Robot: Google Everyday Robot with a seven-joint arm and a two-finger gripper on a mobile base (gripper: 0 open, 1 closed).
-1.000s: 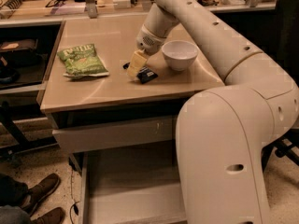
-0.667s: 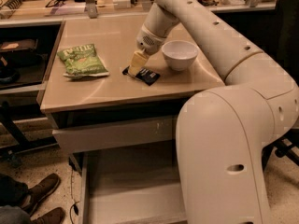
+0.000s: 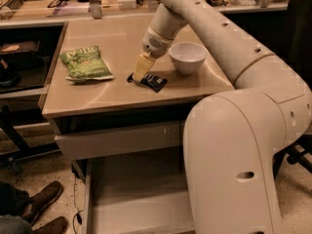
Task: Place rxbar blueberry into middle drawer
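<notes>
The rxbar blueberry [image 3: 152,81] lies flat on the beige tabletop, a dark navy wrapper with pale lettering, just left of a white bowl. My gripper [image 3: 140,72] reaches down from the arm's wrist and its pale yellow tip sits on the bar's left end, covering part of it. The middle drawer [image 3: 105,206] is pulled out below the table, a shallow grey-beige box with a bare flat bottom. My arm's large white body hides the drawer's right part.
A green chip bag [image 3: 86,62] lies on the table's left. A white bowl [image 3: 187,56] stands right of the bar. A shut drawer front [image 3: 117,140] sits just under the tabletop. A person's brown shoes [image 3: 41,204] are on the floor at left.
My gripper has stayed on the bar's left end. The bar has shifted slightly toward the table's front edge; the bag and the bowl have not moved.
</notes>
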